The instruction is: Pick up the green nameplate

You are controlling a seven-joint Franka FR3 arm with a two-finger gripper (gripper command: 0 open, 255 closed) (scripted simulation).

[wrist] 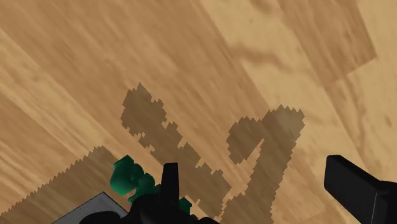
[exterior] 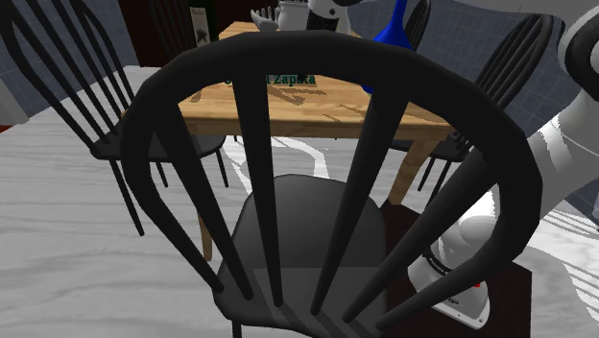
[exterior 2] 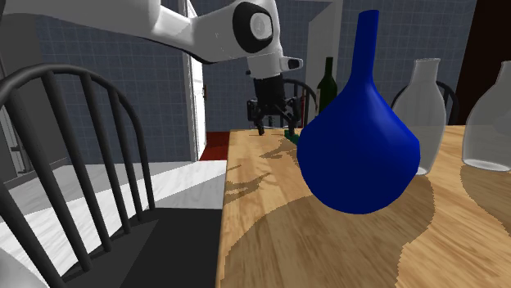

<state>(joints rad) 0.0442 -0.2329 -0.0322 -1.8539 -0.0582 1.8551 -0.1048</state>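
One dark chair [exterior 2: 74,164] stood at the second exterior view's left, drawn up to the table [exterior 2: 270,237]. Right of it the white arm [exterior 2: 164,24] reached in from above, so the gripper [exterior 2: 274,121] hung pointing down over the table's far end, probably to take the nameplate from the top. Its fingers [wrist: 356,188] were spread apart and held nothing; in the wrist view bare wood and shadow lay in the gap.

The green nameplate [exterior 2: 291,135] stood on the table just right of and below the gripper, apparently untouched. In the wrist view a green shape [wrist: 130,179], likely part of it, lay outside the fingers, beside one of them. The hand seemed to need a sideways shift before closing.

Further right came a green bottle [exterior 2: 327,82], then the blue vase [exterior 2: 360,139] nearest the camera. Two clear vases [exterior 2: 426,106] stood rightmost, all apart from the nameplate, leaving room for the approach.
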